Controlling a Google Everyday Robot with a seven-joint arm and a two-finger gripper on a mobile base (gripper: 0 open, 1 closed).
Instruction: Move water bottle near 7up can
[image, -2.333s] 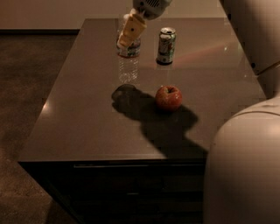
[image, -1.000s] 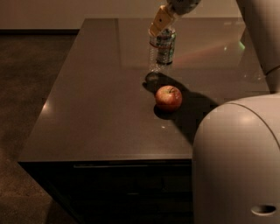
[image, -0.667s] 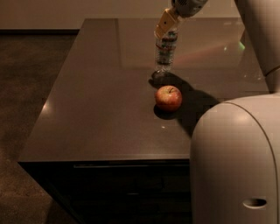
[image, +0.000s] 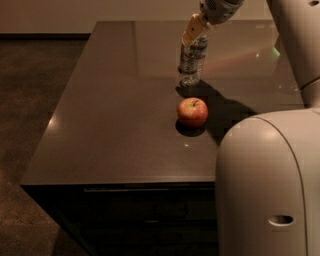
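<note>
My gripper (image: 196, 31), with tan fingers, reaches down from the top of the camera view and is opening around the top of the water bottle (image: 191, 64). The clear bottle stands upright with its base on the dark table top (image: 115, 110), behind the red apple. The 7up can does not show on its own. It is hidden behind the bottle and gripper, which stand where the can was.
A red apple (image: 192, 112) sits on the table just in front of the bottle. My robot's pale body (image: 267, 185) fills the lower right and the arm (image: 295, 35) the upper right. The table's front edge (image: 120, 184) is near; dark floor lies left.
My gripper carried the bottle to the right, from the left of the can to directly in front of it, hiding the can. The apple has not moved.
</note>
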